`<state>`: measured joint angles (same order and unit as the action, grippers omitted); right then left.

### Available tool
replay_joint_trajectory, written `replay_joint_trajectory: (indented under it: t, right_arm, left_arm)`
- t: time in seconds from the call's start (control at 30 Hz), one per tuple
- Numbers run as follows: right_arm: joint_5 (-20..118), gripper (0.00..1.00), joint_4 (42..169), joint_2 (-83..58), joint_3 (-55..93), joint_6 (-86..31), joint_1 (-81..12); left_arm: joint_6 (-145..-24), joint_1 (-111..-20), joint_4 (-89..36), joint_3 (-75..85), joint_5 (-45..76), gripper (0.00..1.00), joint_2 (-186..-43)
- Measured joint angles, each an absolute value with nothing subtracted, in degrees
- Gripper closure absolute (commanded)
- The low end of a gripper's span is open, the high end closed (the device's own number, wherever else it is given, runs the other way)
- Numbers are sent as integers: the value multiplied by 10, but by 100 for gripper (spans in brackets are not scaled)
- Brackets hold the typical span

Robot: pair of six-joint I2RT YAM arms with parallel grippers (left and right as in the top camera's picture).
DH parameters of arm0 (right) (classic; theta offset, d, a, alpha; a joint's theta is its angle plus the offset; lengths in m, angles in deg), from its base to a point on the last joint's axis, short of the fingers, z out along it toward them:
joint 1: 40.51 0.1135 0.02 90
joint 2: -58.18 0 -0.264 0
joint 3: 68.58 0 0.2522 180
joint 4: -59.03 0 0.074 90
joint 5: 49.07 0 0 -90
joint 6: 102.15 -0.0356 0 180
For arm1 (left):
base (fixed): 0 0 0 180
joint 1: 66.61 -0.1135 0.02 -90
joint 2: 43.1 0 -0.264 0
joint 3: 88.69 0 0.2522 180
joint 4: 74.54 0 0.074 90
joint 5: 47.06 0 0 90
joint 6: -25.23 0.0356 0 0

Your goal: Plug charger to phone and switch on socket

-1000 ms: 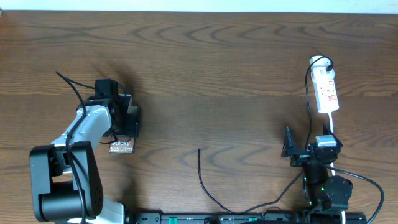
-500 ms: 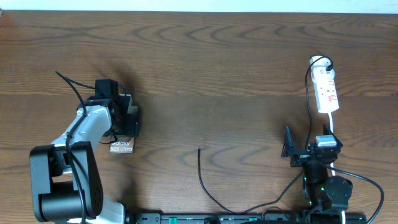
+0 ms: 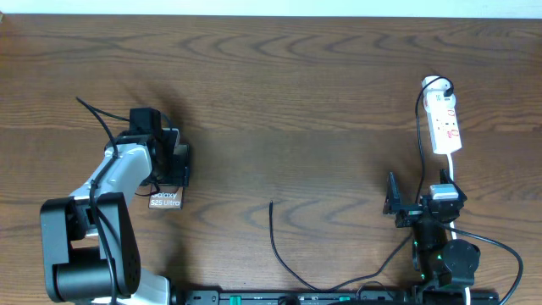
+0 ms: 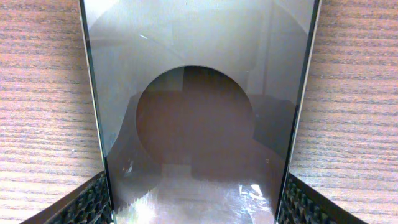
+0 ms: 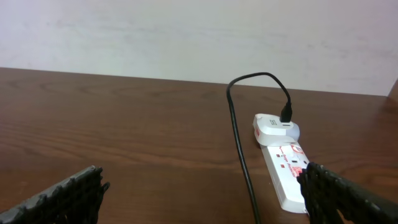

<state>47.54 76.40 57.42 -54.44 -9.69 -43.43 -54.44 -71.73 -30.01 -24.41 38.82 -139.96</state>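
The phone (image 3: 166,199) lies flat on the table at the left, white lettering showing at its near end. In the left wrist view its glossy grey face (image 4: 199,74) fills the frame. My left gripper (image 3: 169,163) (image 4: 199,208) is shut on the phone, one pad against each long edge. The white socket (image 3: 445,123) (image 5: 287,171) lies at the far right with a white adapter at its far end. The charger cable's loose tip (image 3: 271,204) lies at the front middle, and the cable also shows in the right wrist view (image 5: 239,143). My right gripper (image 3: 423,202) (image 5: 205,199) is open and empty, just short of the socket.
The charger cable curves from its tip down toward the front edge (image 3: 296,281) and back right to the right arm's base (image 3: 440,263). A pale wall (image 5: 186,37) stands behind the table's far edge.
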Motion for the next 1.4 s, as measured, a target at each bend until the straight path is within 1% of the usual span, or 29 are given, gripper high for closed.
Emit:
replay_joint_trajectory:
  t: [0.43,0.67,0.83,1.13,1.3,1.4]
  right_arm:
    - [475,1,764,574,-544,-97,-434]
    - [475,1,764,574,-544,-97,-434]
    - [475,1,764,574,-544,-97,-434]
    - [475,1,764,574,-544,-97,-434]
    - [475,1,764,574,-544,-97,-434]
    - [475,1,764,574,-544,-97,-434]
  left_arm:
    - [-554,-717,-282,-227,387,93,-1388]
    - [-564,-717,-283,-175,340,93,-1308]
    - [-597,-717,-281,-172,294,93,-1258]
    - [-752,-717,-280,-172,189,93,-1234]
    - [-862,-717,-285,-172,106,93,-1234]
    - [-940,-717,-310,-172,44,92,-1234]
